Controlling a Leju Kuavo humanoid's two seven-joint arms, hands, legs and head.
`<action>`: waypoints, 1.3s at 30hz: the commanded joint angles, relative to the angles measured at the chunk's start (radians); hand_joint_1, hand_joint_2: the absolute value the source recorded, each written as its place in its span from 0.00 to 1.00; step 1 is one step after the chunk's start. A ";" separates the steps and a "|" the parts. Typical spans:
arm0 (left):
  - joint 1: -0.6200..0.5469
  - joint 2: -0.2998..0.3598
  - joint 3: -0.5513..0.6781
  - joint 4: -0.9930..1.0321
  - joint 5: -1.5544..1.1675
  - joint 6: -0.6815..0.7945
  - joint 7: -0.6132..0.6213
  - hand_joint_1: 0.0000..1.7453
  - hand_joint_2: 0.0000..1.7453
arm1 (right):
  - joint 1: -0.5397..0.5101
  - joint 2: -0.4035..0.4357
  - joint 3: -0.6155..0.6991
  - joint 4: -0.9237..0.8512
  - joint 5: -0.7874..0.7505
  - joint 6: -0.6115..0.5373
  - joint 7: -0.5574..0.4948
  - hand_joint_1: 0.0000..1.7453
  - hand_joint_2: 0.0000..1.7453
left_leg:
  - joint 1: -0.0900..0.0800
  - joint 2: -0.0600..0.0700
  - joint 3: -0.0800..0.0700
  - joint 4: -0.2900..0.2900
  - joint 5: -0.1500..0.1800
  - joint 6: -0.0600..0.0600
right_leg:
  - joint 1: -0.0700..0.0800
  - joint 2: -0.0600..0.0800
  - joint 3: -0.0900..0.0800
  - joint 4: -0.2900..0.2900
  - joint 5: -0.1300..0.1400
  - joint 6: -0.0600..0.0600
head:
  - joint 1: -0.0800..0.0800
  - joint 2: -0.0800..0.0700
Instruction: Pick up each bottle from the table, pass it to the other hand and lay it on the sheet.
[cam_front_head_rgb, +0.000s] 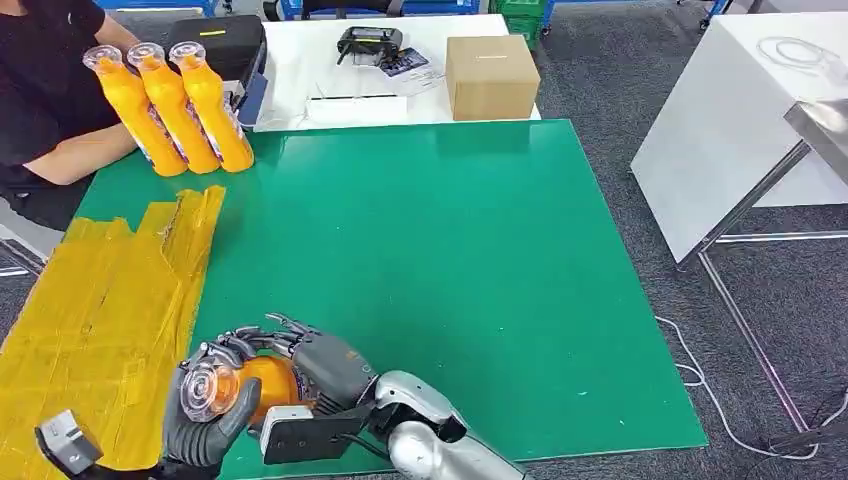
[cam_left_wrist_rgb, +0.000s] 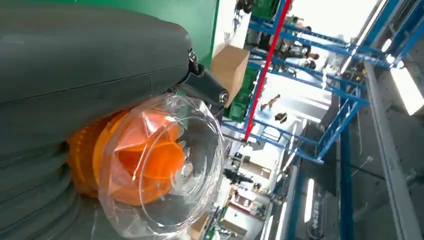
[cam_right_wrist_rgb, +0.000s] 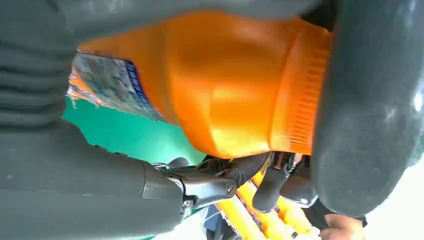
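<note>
Bottle (cam_front_head_rgb: 250, 385) is mid-handover low over the near-left corner of the green table (cam_front_head_rgb: 450, 280), beside the yellow sheet (cam_front_head_rgb: 100, 310): right hand (cam_front_head_rgb: 310, 365) is open beside the orange body w/ fingers extended, letting go, left hand (cam_front_head_rgb: 205, 420) closes round the neck end, clear cap (cam_front_head_rgb: 207, 390) facing the head cam. Only the left hand grips it now.

Handling, as a guess: rigid plastic, smooth and prob. slippery on the label (cam_right_wrist_rgb: 107, 82), so the ribbed band (cam_right_wrist_rgb: 305, 90) under the cap looks like the better hold; the clear cap (cam_left_wrist_rgb: 165, 165) seems thin, not a place to squeeze. Weight moderate if full (body is opaque orange, so fill level can't be read).

Contents elsewhere: three more orange bottles (cam_front_head_rgb: 175, 110) stand touching in a row at the far-left table edge, next to a person's arm (cam_front_head_rgb: 70, 150). Cardboard box (cam_front_head_rgb: 490, 75) on the white table behind is shut, contents hidden.
</note>
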 joint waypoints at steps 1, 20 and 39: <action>-0.016 -0.014 0.043 0.005 -0.003 -0.005 0.000 1.00 1.00 | -0.012 -0.039 -0.018 -0.008 0.004 0.000 0.006 0.00 0.00 | 0.001 -0.001 0.002 0.000 0.000 0.001 | 0.001 -0.002 0.003 -0.001 0.000 -0.001 | 0.000 0.000; -0.062 -0.040 0.191 -0.026 -0.163 0.119 -0.098 1.00 1.00 | -0.002 -0.051 -0.023 -0.039 0.014 -0.005 0.006 0.00 0.00 | 0.000 0.000 0.001 0.000 0.000 0.000 | 0.001 -0.001 0.001 -0.001 0.000 -0.001 | 0.000 0.000; -0.091 -0.038 0.262 -0.043 -0.350 0.273 -0.187 1.00 1.00 | 0.008 -0.057 -0.027 -0.064 0.016 -0.017 -0.004 0.00 0.00 | 0.000 0.000 0.001 0.000 0.000 0.000 | 0.001 -0.001 0.001 -0.001 0.000 -0.001 | 0.000 0.000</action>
